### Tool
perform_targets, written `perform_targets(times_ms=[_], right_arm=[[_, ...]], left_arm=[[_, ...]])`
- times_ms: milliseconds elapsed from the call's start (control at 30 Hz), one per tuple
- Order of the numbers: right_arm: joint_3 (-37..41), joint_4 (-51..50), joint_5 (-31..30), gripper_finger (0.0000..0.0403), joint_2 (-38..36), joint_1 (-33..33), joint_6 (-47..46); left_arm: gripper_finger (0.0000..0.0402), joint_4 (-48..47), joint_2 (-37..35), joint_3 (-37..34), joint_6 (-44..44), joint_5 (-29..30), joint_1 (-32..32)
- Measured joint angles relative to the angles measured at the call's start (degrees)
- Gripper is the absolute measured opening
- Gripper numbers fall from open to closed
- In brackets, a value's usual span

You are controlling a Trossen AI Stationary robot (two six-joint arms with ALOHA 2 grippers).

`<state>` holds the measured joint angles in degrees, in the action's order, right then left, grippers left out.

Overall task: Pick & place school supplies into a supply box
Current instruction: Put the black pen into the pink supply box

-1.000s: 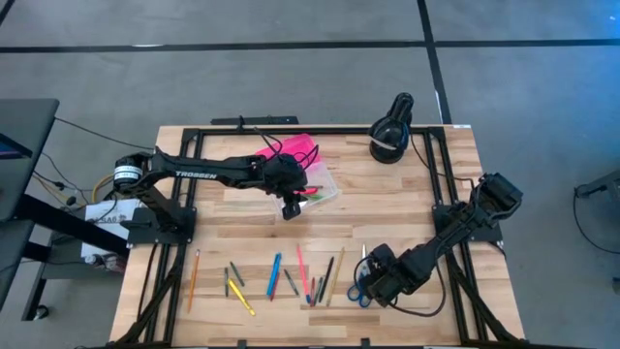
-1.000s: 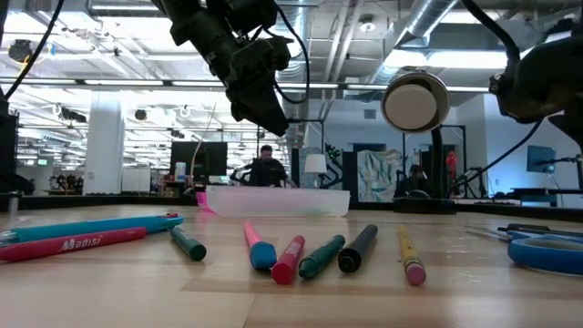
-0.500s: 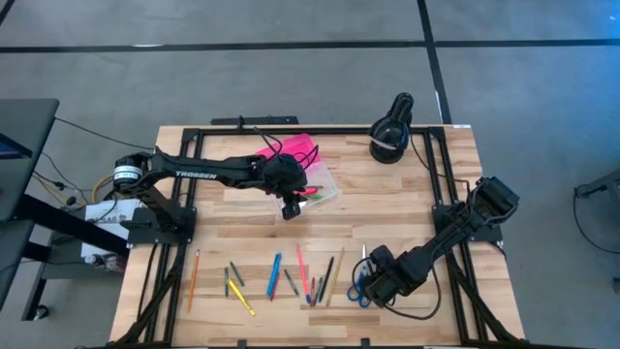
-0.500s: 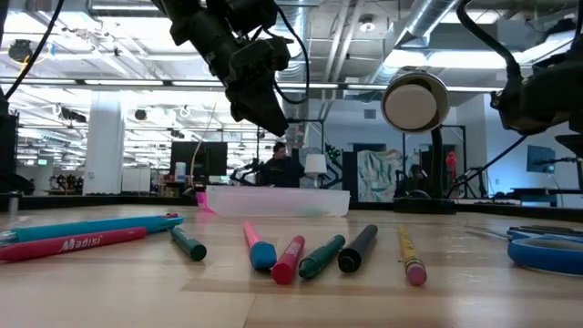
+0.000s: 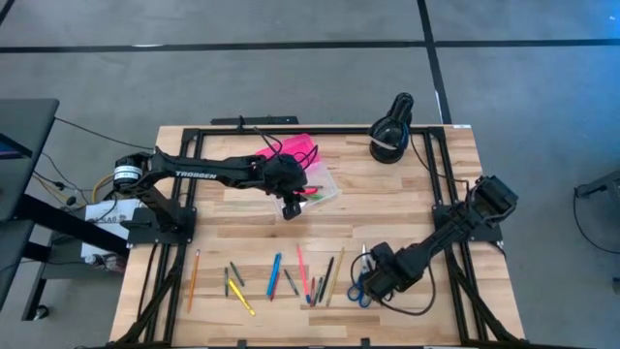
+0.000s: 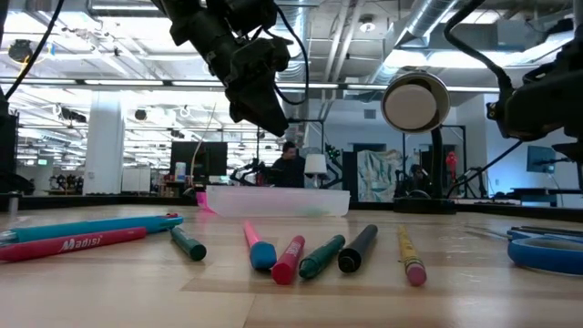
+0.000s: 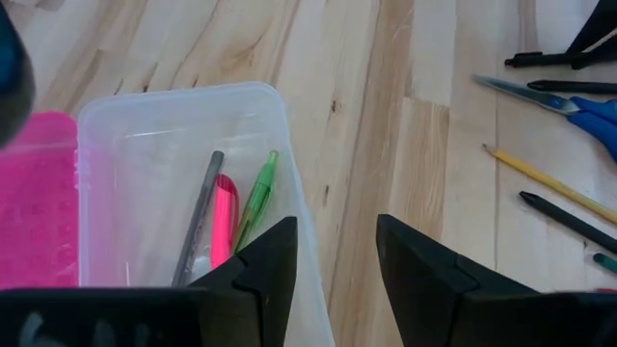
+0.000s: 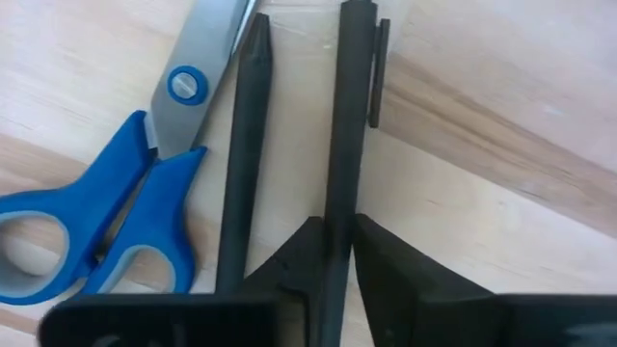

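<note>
My right gripper (image 8: 334,265) points down at the table's near right, shut on a black clipped pen (image 8: 349,116). Beside that pen lie a second dark pen (image 8: 246,145) and the blue-handled scissors (image 8: 125,202), flat on the wood. The supply box (image 5: 320,184) stands at the far middle, its pink lid (image 5: 291,147) folded back. A grey pencil, a pink pen and a green pen (image 7: 253,198) lie inside its clear base (image 7: 183,125). My left gripper (image 7: 337,265) hangs open above the box's near edge with nothing between its fingers. Several pens and pencils (image 5: 281,278) lie in a row near the front edge. My right gripper pinches the black pen's barrel (image 8: 337,207) between its two fingers, well away from the clip end (image 8: 376,67). The fingers come from above, pointing down, one on each side of the barrel. The pen appears to lie flat on the table.
A black round device (image 5: 392,131) stands at the far right of the table. An orange pencil (image 5: 194,276) lies apart at the near left. Black frame rails run along both sides of the table. Bare wood lies between the box and the row of pens.
My right hand has tipped a little above the pens beside the scissors. My left arm has kept still over the box. A person in the room behind has walked a little to the right.
</note>
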<state>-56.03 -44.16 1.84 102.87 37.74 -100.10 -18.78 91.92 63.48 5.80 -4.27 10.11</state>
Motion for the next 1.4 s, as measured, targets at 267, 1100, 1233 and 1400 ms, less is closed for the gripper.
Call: perform_targets(times_ms=[267,1100,1233,1400], right_arm=[[0.0,-0.24,1.71,0.002,0.0,-1.36,3.07],[-2.4,-2.31,-1.3,0.0009,0.37,-1.54,6.15],[-2.81,-2.88,-1.56,0.0009,0.39,-1.77,6.78],[-2.84,-2.75,-1.64,0.0012,0.37,-1.77,7.13]], left_arm=[[0.0139,-0.84,0.0,0.0,0.85,-1.43,0.0],[0.0139,-1.14,-0.22,0.0,1.51,-1.43,-0.79],[0.0139,-1.01,-0.22,0.0,1.51,-1.41,-0.79],[0.0139,-1.12,-0.22,0.0,1.51,-1.41,-0.79]])
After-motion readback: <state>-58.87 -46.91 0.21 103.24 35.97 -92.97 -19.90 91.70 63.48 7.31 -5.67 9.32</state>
